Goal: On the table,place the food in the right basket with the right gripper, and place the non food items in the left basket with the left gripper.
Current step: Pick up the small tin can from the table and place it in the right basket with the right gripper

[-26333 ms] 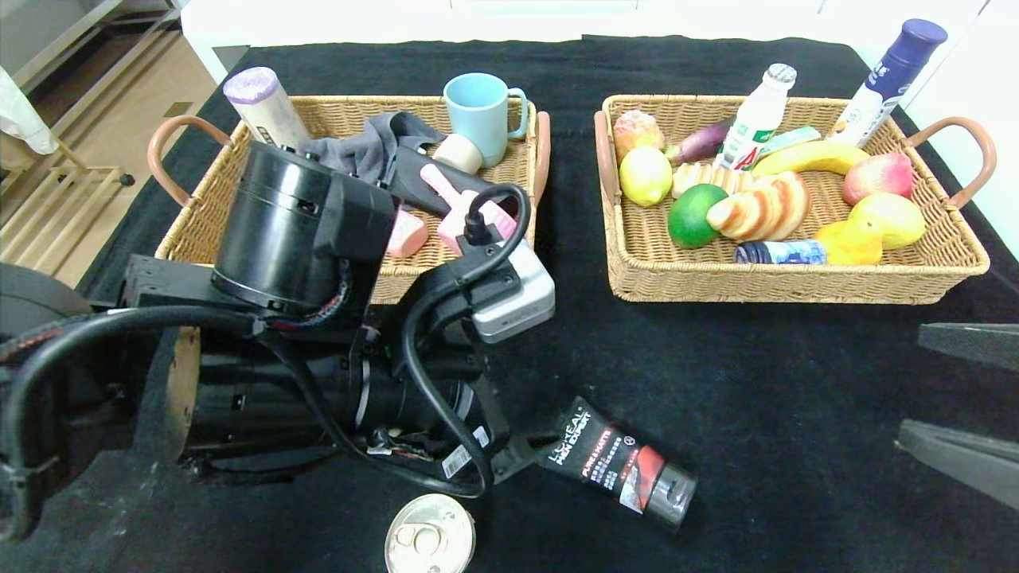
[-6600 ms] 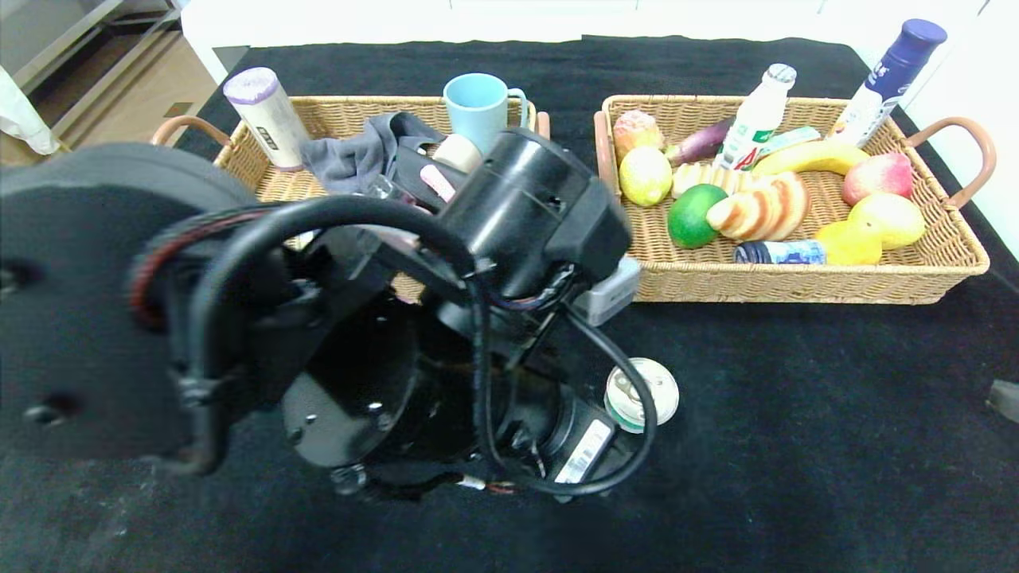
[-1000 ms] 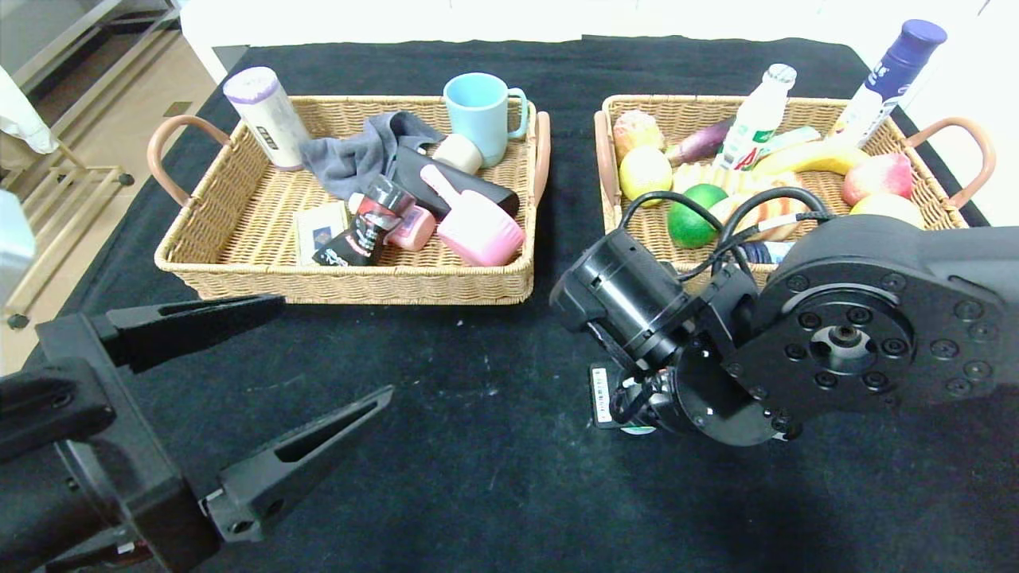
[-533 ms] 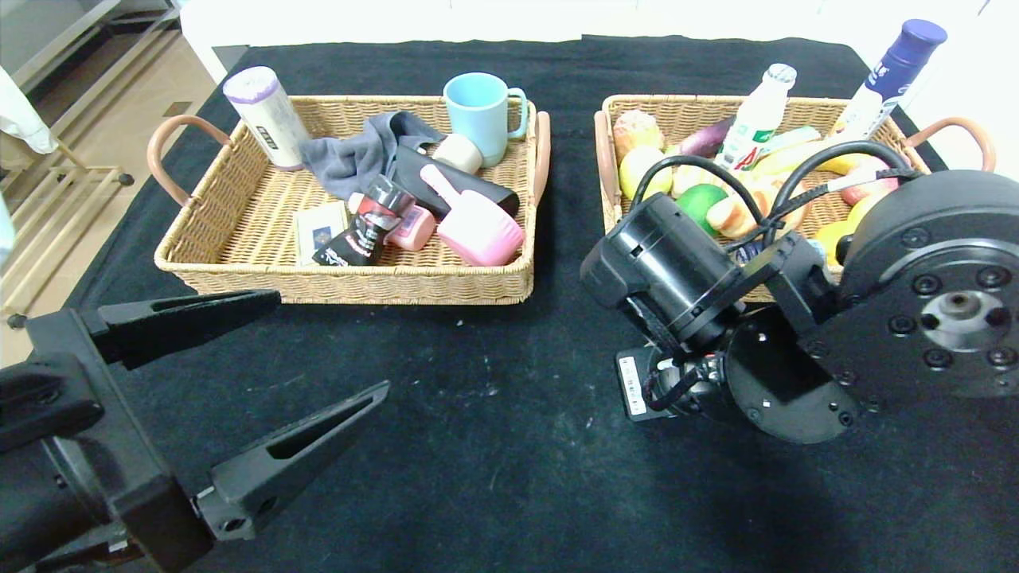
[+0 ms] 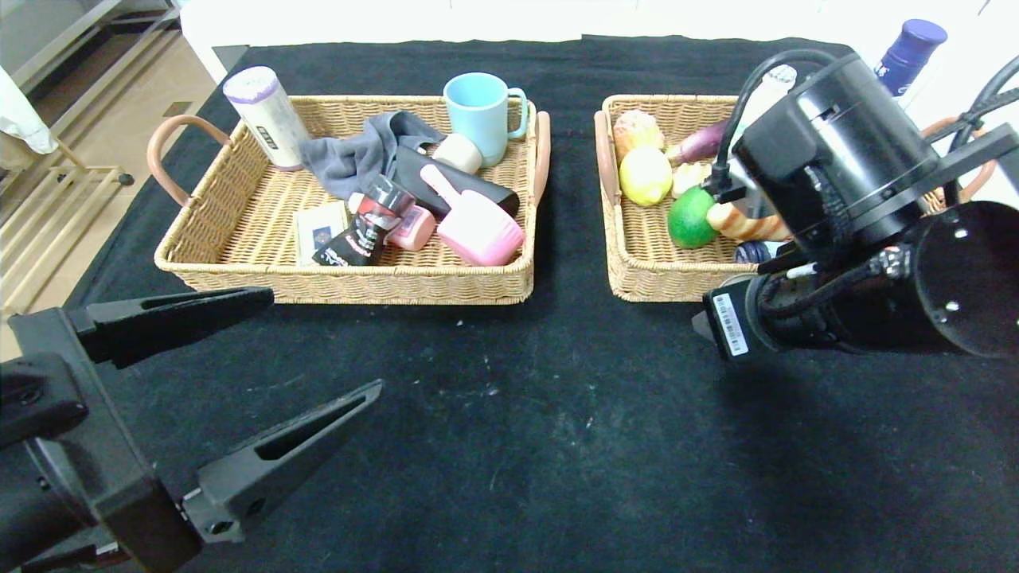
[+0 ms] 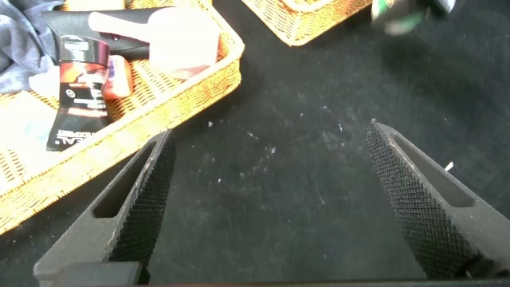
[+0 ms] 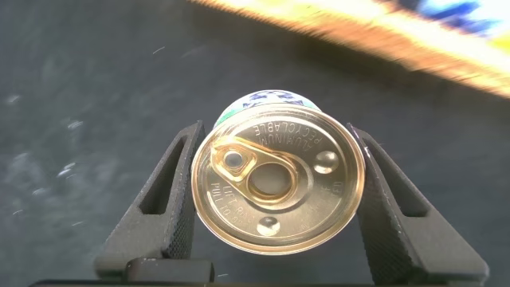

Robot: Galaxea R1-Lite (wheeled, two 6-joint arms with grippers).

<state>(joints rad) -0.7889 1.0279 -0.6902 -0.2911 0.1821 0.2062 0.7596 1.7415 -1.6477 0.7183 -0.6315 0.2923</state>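
"What's different from a second ago?"

"The right gripper (image 7: 275, 199) was low over the black cloth counter (image 5: 509, 414), down around 4 o'clock from centre. Now it has come up and swung toward 2 o'clock, and the arm hangs at the near rim of the right woven wicker basket (image 5: 637, 270)."

"Carrying anything?"

"Yes. Its own camera shows its jaws clamped on either side of a round metal can with a gold pull-tab lid (image 7: 277, 185), lifted clear of the counter. From the head camera the arm hides the can, so I cannot place it closer than just at the basket's front edge."

"And the other arm?"

"The left gripper (image 5: 227, 374) sits back at about 8 o'clock, jaws spread wide with nothing between them. It has barely shifted in the last second, so I'd call it parked."

"What about the non-food side?"

"The black and red squeeze tube (image 5: 362, 232) that lay on the counter earlier now rests in the left woven wicker basket (image 5: 342, 282), beside the pink plastic scoop (image 5: 478, 227) and nearer the front than the light blue ceramic mug (image 5: 480, 115)."

"So where does that leave the job?"

"I see nothing loose on the counter now. I'd judge the can is the last piece: it needs carrying over the rim, past the green lime (image 5: 689, 216), and releasing. Space looks tight in there, so it may knock the fruit."
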